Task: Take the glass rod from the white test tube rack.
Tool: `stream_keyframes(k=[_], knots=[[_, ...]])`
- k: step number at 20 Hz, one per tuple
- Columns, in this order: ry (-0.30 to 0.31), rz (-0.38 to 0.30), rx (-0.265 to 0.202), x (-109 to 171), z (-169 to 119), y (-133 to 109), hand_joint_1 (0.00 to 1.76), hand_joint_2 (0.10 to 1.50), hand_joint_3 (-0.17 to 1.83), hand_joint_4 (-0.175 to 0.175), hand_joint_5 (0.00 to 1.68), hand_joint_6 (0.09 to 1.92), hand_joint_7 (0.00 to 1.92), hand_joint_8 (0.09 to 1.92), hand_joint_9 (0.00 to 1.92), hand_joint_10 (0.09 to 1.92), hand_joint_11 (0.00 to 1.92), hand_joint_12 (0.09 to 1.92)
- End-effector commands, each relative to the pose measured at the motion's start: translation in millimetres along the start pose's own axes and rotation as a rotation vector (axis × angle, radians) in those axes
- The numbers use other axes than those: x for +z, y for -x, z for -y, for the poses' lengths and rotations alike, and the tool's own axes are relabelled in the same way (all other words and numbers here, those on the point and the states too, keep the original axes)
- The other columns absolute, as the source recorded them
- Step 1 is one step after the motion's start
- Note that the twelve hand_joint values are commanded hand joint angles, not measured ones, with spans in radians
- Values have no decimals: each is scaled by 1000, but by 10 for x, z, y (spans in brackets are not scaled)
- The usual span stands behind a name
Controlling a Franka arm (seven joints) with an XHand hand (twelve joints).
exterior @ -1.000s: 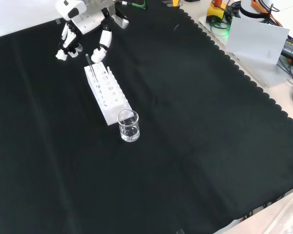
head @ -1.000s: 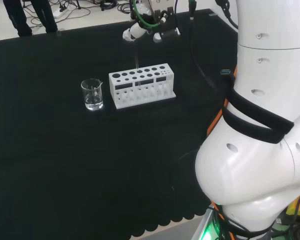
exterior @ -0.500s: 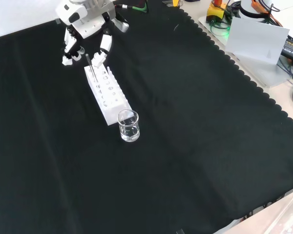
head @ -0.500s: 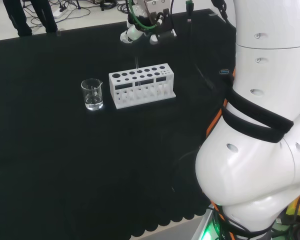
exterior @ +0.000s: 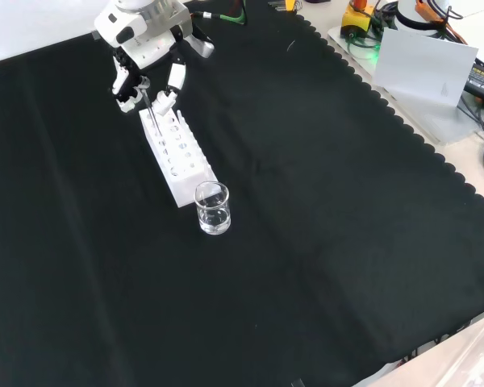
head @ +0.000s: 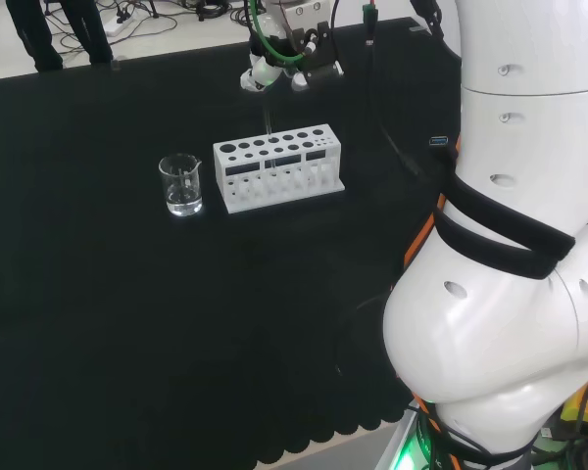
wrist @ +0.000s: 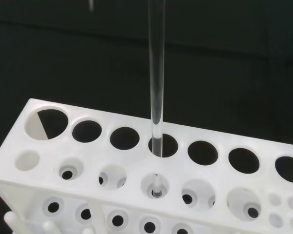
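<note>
The white test tube rack [head: 277, 166] [exterior: 177, 153] stands on the black cloth. A thin clear glass rod [head: 268, 122] [exterior: 148, 105] [wrist: 156, 73] stands upright in one of its middle holes. The black and white hand [head: 280, 57] [exterior: 145, 50] hangs just above the rack's far end in the front view. Its fingers [exterior: 166, 97] point down on either side of the rod's top, and a gap still shows between them and the rod. In the wrist view the rod rises out of the rack [wrist: 112, 165], with its lower tip seated in the bottom plate.
A small clear glass beaker [head: 180, 184] [exterior: 212, 208] stands just off the rack's end, to its left in the head view. The arm's big white links [head: 510, 245] take up the right of the head view. Cables and gear [exterior: 419, 48] lie beyond the cloth's scalloped edge.
The hand has shifted over the rod, and its fingers have drawn closer together round the rod's top. Rack, rod and beaker have not moved.
</note>
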State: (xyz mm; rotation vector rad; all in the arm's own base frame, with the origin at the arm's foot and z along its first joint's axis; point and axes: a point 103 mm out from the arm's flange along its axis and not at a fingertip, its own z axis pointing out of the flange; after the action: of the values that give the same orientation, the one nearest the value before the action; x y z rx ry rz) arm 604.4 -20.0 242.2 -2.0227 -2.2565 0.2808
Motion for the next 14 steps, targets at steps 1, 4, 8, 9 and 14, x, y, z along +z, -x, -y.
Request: stream_keyframes(k=[1, 4, 8, 9, 14], knots=[[6, 19, 1, -21, -13, -20, 860, 815, 456, -175, 738, 894, 1035, 922, 1386, 928, 1419, 1090], [15, 22, 1, -37, -29, -38, 944, 791, 485, -175, 796, 869, 1071, 911, 1441, 888, 1494, 1036], [4, 25, 9, -43, -67, -56, 1009, 768, 530, -175, 828, 842, 1109, 898, 1491, 832, 1568, 970], [6, 27, 8, -44, -73, -59, 1019, 765, 535, -175, 827, 840, 1113, 897, 1495, 826, 1577, 962], [33, 27, 6, -55, -89, -78, 1098, 742, 584, -175, 831, 846, 1155, 883, 1548, 743, 1695, 831]])
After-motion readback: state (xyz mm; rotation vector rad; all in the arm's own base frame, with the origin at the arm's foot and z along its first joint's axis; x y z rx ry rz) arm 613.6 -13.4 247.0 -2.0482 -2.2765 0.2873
